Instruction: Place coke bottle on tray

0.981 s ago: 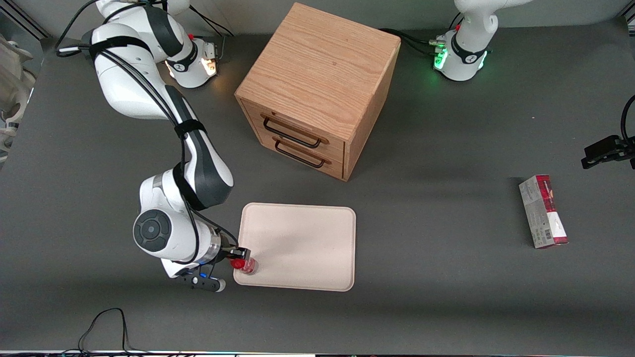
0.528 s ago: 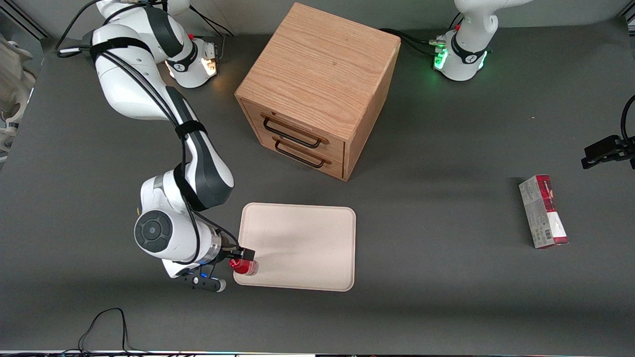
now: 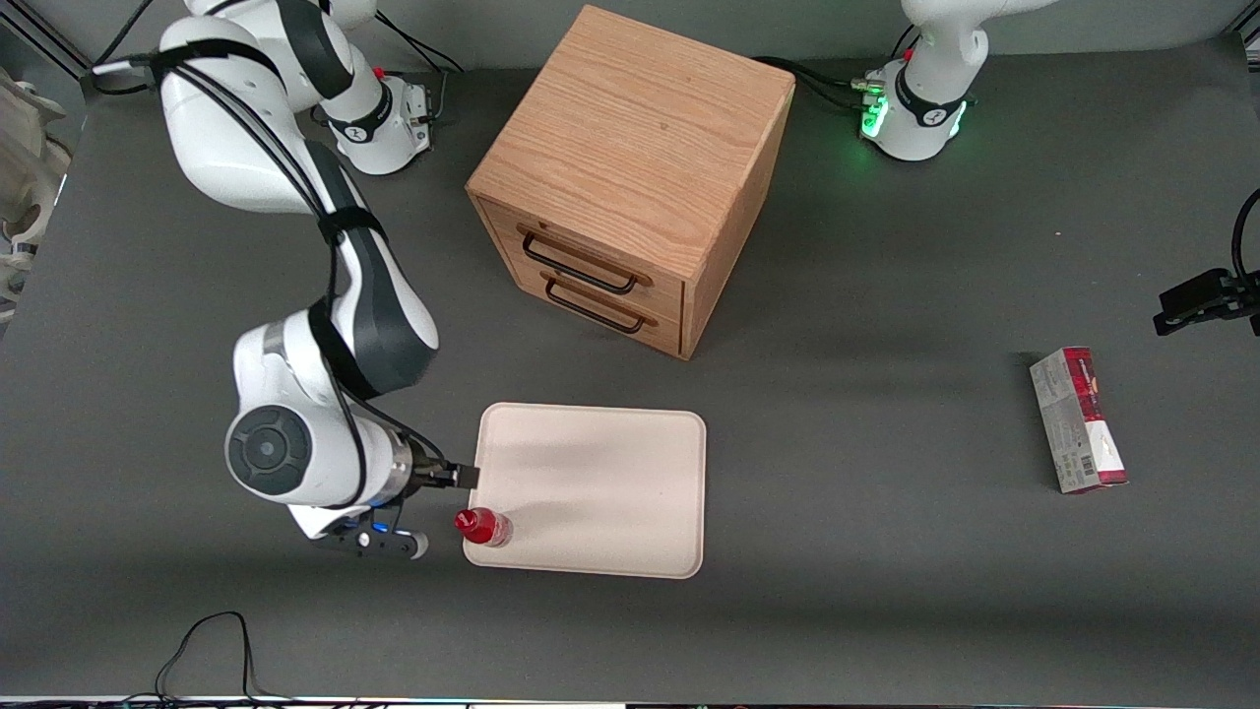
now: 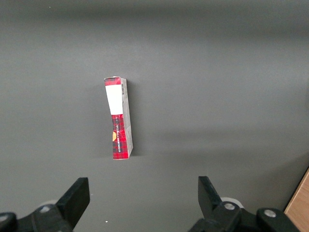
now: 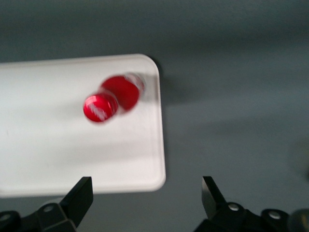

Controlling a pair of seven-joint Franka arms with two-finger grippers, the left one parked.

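The coke bottle [image 3: 482,527], small and red with a red cap, stands upright on the pale cream tray [image 3: 610,483], in the tray's corner nearest the front camera at the working arm's end. In the right wrist view I look down on the bottle's cap [image 5: 101,107] and the tray [image 5: 53,154]. My right gripper [image 3: 459,482] is open and empty, raised and apart from the bottle, over the tray's edge. Its wide-spread fingers frame the tray corner in the right wrist view [image 5: 147,198].
A wooden two-drawer cabinet [image 3: 630,177] stands farther from the front camera than the tray. A red-and-grey carton [image 3: 1078,418] lies toward the parked arm's end of the table and shows in the left wrist view [image 4: 118,118]. A black cable [image 3: 212,640] lies near the table's front edge.
My gripper opened and let go of the bottle, then rose and drew back from it toward the working arm's end. The bottle stays standing on the tray corner.
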